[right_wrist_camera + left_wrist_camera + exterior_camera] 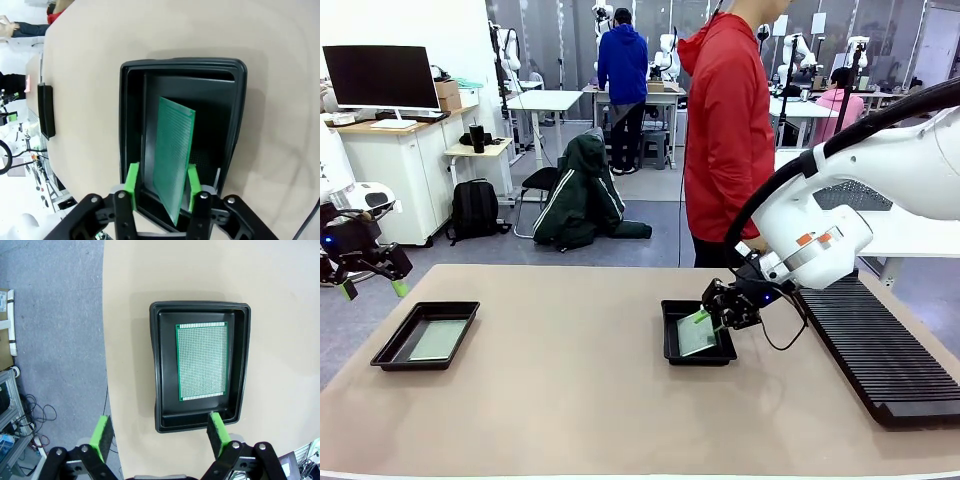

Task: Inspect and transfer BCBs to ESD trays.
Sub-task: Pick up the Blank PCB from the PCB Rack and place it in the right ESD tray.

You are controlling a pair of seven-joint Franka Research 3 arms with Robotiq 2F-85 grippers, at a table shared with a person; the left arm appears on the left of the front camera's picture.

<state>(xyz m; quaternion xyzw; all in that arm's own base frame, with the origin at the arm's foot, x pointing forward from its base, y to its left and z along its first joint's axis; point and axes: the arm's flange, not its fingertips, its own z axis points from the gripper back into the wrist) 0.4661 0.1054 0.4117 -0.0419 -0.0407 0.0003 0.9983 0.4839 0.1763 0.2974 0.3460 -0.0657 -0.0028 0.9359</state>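
Observation:
Two black ESD trays lie on the tan table. The left tray holds a BCB lying flat. My left gripper hovers open above that tray's near end, beyond the table's left edge. In the right tray a second BCB stands tilted, its left edge down on the tray floor. My right gripper straddles its near end, the fingers partly apart with a gap beside the left finger.
A long black ribbed rack runs along the table's right side. A person in a red top stands at the far edge behind the right tray. The table's middle and front are bare tan surface.

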